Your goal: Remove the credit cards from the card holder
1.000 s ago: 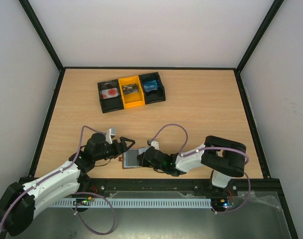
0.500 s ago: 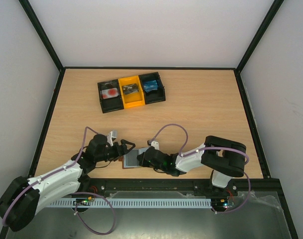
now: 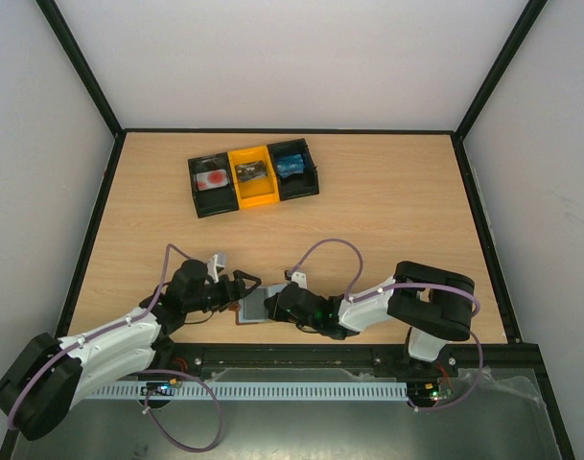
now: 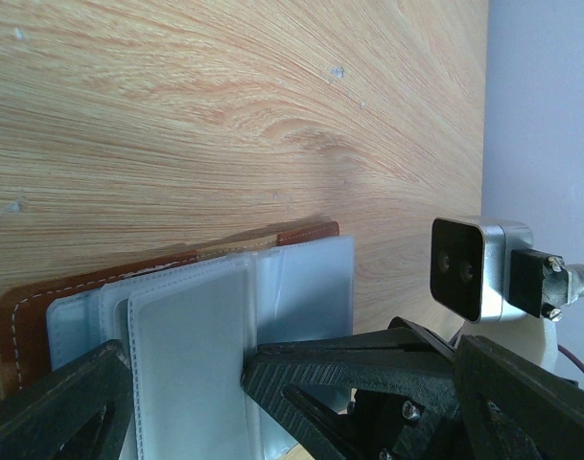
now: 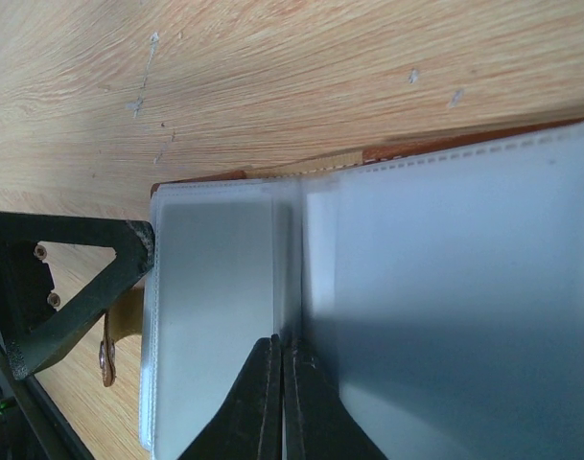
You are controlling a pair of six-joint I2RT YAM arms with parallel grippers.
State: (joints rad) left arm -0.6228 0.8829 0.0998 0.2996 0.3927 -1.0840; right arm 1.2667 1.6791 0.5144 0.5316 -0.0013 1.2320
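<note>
Pinning card holder (image 3: pixel 252 310), seemingly: closed right jaws.

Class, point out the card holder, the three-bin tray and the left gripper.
card holder (image 4: pixel 191 355), left wrist view, on a pale inner sleeve.
three-bin tray (image 3: pixel 257 198), top view, on the yellow bin's front wall.
left gripper (image 3: pixel 242 293), top view, midway between its open fingertips.

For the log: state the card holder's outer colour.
Holder: reddish-brown, pale stitching; best in left wrist view.
</note>
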